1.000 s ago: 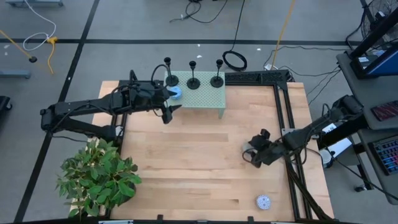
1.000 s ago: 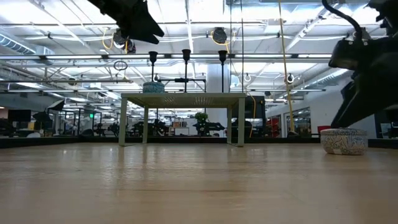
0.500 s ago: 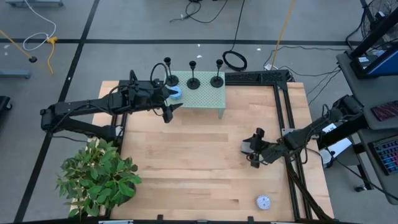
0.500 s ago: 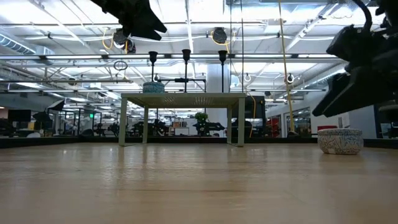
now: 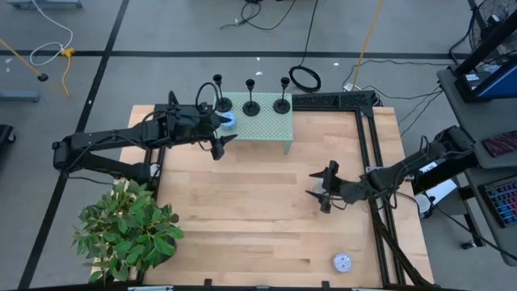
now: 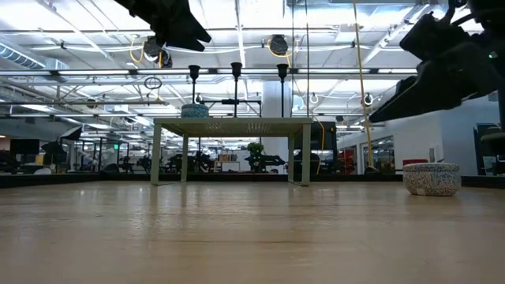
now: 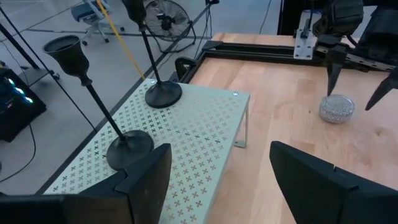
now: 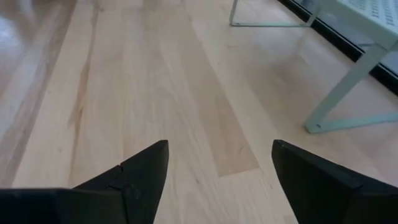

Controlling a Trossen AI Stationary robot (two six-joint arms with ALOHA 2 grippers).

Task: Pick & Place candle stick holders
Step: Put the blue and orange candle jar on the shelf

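Three black candle stick holders [image 5: 222,103], [image 5: 252,107], [image 5: 282,105] stand in a row by their round bases on a small pale-green perforated table [image 5: 266,128] at the far side. Two of them show in the left wrist view [image 7: 127,142], [image 7: 163,94]. My left gripper [image 5: 222,145] hovers open and empty at the small table's near left corner, above it [image 6: 170,24]. My right gripper [image 5: 321,184] is open and empty above a speckled bowl at the right, its fingers pointing left, past the front of the small table [image 8: 348,93].
A small blue bowl [image 5: 229,121] sits on the green table by the left holder. A white speckled bowl [image 5: 342,262] stands near the front right edge. A potted plant [image 5: 129,230] fills the front left corner. A black frame [image 5: 367,145] runs along the right side.
My right gripper has risen off the table and moved a little toward the left and far edge, tipping from pointing steeply down to pointing less steeply down to the left. My left gripper has kept still.
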